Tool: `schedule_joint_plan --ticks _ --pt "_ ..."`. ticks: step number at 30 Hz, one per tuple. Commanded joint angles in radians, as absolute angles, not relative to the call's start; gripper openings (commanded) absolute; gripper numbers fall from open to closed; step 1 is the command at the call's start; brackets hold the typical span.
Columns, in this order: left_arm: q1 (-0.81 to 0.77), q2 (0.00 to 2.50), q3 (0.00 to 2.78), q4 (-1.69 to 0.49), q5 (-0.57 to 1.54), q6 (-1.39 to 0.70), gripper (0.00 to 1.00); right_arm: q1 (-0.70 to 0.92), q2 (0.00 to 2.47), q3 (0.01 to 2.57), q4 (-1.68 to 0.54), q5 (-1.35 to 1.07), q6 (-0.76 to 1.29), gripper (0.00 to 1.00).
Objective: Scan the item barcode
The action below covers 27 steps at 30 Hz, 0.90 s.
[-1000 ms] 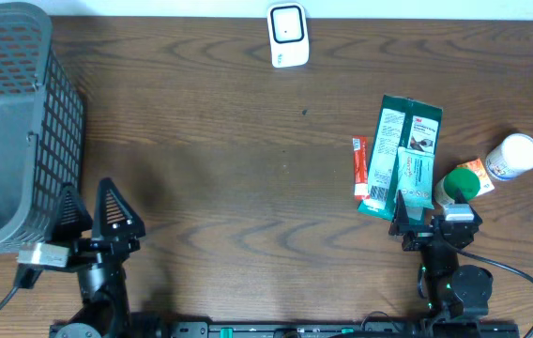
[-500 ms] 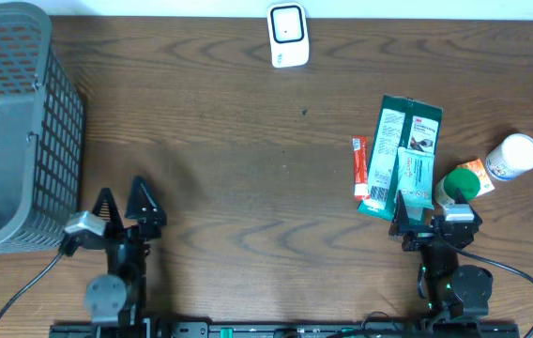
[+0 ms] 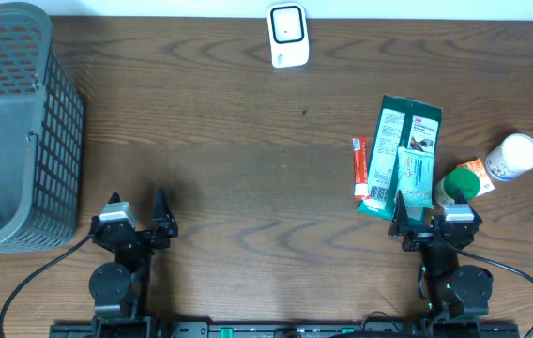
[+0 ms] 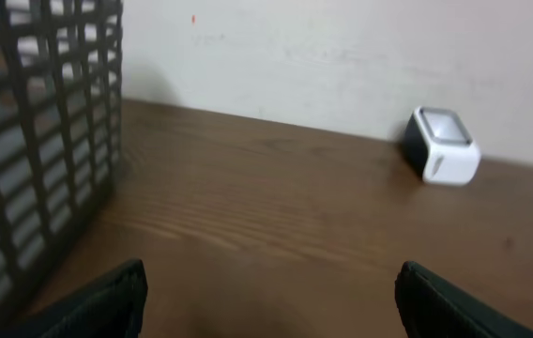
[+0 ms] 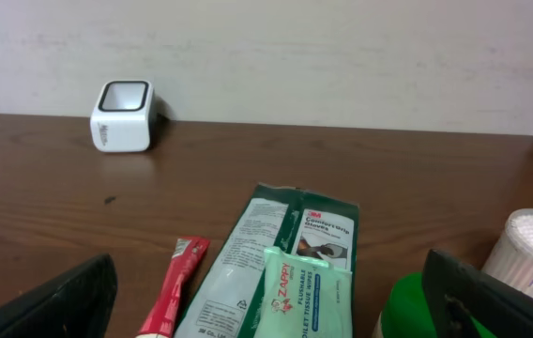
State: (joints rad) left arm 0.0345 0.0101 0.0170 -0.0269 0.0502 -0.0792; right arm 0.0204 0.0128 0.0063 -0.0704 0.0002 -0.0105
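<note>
the left gripper [image 3: 137, 212] has drawn away from the basket [image 3: 65, 122] toward the right of the overhead frame, its jaws spread and empty. the right gripper [image 3: 432, 222] stays at lower right, released, just below the green pack [image 3: 407, 131], which lies flat beside a red sachet [image 3: 360, 167]. the scanner [image 3: 288, 36] sits at top centre.

Overhead looks straight down, low wrist views share scanner [image 4: 443, 145]

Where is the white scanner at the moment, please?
Overhead, the scanner stands alone at the far edge of the table, near the middle, between the basket on the left and green packet on the right.
</note>
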Motion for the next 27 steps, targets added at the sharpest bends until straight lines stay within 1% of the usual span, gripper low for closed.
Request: schedule_joint_plan --ticks 1,27 --pt "0.033 0.002 0.004 -0.066 0.064 0.144 0.86 0.006 0.009 0.006 -0.075 0.01 0.0 0.99" --pt "0.033 0.004 0.004 -0.067 0.063 0.138 0.86 0.006 0.009 0.006 -0.075 0.01 0.0 0.99"
